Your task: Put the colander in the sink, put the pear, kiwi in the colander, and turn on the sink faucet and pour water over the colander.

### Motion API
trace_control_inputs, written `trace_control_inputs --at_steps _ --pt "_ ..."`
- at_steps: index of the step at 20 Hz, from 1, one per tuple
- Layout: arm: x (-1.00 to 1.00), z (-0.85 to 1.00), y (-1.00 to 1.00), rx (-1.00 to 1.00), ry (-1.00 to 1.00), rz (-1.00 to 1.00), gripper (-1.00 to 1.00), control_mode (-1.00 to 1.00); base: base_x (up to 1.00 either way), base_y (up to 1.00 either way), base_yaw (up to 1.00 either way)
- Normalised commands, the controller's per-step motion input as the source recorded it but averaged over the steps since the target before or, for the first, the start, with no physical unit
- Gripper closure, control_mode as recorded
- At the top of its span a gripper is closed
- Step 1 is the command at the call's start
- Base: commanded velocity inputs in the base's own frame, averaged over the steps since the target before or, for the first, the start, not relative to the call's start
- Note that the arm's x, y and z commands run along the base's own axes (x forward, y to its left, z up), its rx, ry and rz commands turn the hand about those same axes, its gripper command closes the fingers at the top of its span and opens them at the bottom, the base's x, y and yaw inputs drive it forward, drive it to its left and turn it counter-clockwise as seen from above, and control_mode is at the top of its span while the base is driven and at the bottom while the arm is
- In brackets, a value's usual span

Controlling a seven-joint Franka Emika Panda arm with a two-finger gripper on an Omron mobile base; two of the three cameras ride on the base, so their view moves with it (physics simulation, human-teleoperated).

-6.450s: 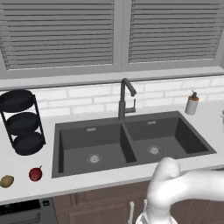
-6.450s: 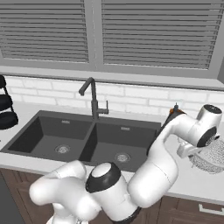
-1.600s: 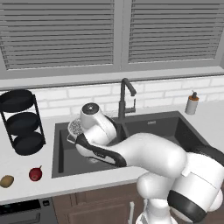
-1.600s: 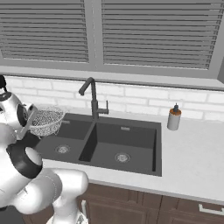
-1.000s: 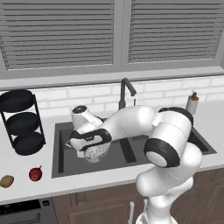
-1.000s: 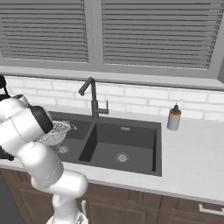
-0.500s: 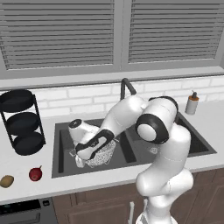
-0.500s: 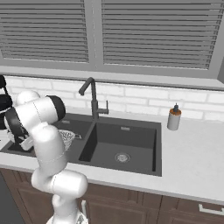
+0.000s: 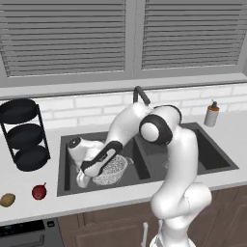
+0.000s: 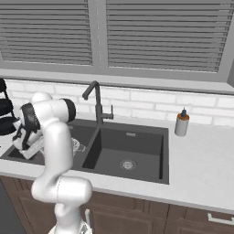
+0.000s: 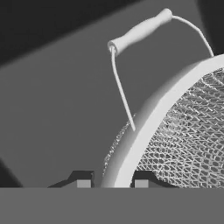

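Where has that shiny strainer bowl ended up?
In the left base view, the colander sits low in the left basin of the sink, with the tool at its left rim.

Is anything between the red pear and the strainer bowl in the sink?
Partly. The pear sits on the counter at the sink's front left corner. The colander is down in the left basin, and the robot's pincer straddles its rim on the pear's side.

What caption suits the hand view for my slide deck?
Gripper straddling the rim of the silvery perforated colander low in the dark grey sink.
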Motion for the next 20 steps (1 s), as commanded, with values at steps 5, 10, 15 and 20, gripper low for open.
trace_control_inputs --at_steps 5,10,15,20 --pt "0.43 -0.15 0.0 -0.03 -0.04 0.0 1.0 -1.0 0.0 0.0 0.0" --pt "0.0 0.0 0.0 -0.07 -0.13 0.0 1.0 -1.0 0.0 0.0 0.0" --pt "-0.02 0.0 -0.08 -0.07 -0.15 0.0 1.0 -1.0 0.0 0.0 0.0" --pt "-0.02 0.0 -0.21 -0.06 -0.17 0.0 1.0 -1.0 0.0 0.0 0.0"
